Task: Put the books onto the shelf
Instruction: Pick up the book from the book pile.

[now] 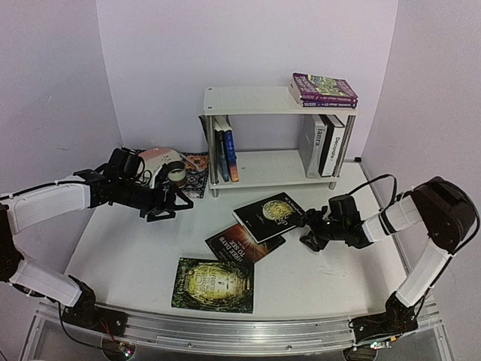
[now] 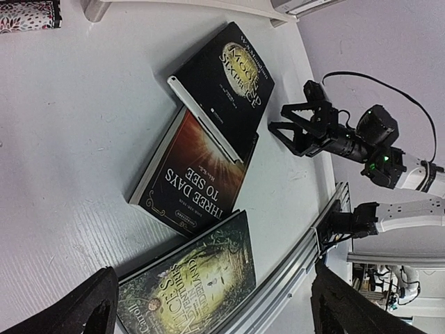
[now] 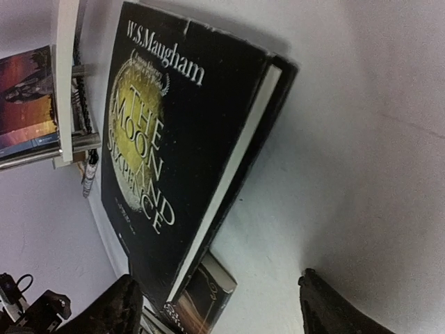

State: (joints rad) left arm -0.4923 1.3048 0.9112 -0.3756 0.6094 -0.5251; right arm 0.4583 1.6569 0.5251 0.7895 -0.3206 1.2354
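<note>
The white two-tier shelf (image 1: 259, 101) stands at the back. Two purple paperbacks (image 1: 324, 91) lie on its top; more books stand upright on the lower tier (image 1: 225, 154) (image 1: 325, 144). On the table, a black "Moon and Sixpence" book (image 1: 269, 214) (image 2: 226, 76) (image 3: 174, 139) overlaps "Three Days to See" (image 1: 242, 245) (image 2: 191, 177). A green "Alice" book (image 1: 214, 284) (image 2: 191, 282) lies nearest. My right gripper (image 1: 305, 230) (image 3: 229, 313) is open, low at the black book's right corner. My left gripper (image 1: 169, 209) (image 2: 215, 309) hangs open and empty, left of the books.
A patterned mat (image 1: 197, 171) (image 2: 28, 14) with a pink-and-white dish (image 1: 159, 160) and a small cup (image 1: 176, 174) lies left of the shelf, behind my left arm. The metal rail (image 1: 225, 331) runs along the near table edge. Walls close in on both sides.
</note>
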